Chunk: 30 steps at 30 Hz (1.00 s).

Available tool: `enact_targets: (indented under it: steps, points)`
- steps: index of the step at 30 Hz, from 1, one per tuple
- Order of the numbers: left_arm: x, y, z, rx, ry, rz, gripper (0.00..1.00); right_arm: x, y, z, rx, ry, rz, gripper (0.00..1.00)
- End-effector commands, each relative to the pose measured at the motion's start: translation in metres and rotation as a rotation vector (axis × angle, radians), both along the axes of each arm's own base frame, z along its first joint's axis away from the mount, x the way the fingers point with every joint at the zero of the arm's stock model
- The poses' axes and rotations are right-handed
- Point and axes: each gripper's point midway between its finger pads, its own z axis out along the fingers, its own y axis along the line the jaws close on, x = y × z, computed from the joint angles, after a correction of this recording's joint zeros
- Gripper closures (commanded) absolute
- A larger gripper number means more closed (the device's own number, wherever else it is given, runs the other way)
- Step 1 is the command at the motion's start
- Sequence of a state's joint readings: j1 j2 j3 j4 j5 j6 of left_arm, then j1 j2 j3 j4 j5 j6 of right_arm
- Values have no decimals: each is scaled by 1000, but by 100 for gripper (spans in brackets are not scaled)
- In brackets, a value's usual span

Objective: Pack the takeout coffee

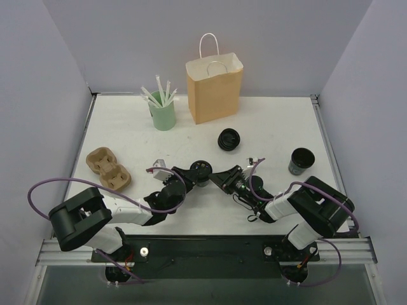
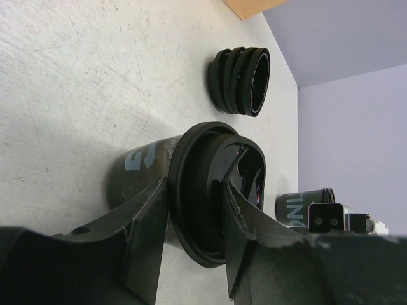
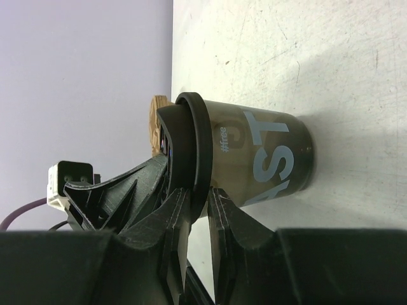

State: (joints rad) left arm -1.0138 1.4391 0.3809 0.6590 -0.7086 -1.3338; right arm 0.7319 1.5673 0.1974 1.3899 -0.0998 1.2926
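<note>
takeout coffee [image 1: 202,168] stands upright on the table [image 1: 127,127], roughly mid-table, a bit nearer the near edge than the far one. The lid [image 2: 197,190] sits on top of it, and there is pale lettering on the cup wall. Both arms meet at it low over the tabletop, left arm from the left, right arm from the right.

left gripper [image 1: 191,173]: about half-closed, jaws straddling the lid. One finger [image 2: 143,222] is under the brim against the cup wall, the other over the lid's top. Both look in contact, so it is clamped on the lid.

right gripper [image 3: 199,197]: narrow, jaws pinched on the lid's brim from the opposite side. The brim fills the gap between them, so it is gripping the lid too.

Rest of the table:
- stack of black lids [image 1: 229,138] just beyond the coffee toward the far edge, not touching it
- second black cup [image 1: 301,161], open-topped, near the right edge
- brown paper bag [image 1: 215,89] upright and open at the far edge, about centre
- mint-green cup of straws [image 1: 163,114] just left of the bag
- pulp carrier [image 1: 108,168] by the left edge
</note>
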Motion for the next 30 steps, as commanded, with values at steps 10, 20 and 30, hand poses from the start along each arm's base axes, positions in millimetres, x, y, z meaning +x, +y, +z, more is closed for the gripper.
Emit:
enact_targets:
  steps: [10,20,30]
  points:
    - [-104,34,-141,429,422,-306,60,-6,-39,-100,-447,150,-44,100]
    - [-99,28,-127,442,404,-312,60,6,-9,-58,-409,61,50,100]
    - [-85,16,-82,459,330,-327,51,12,-5,-61,-458,130,107,100]
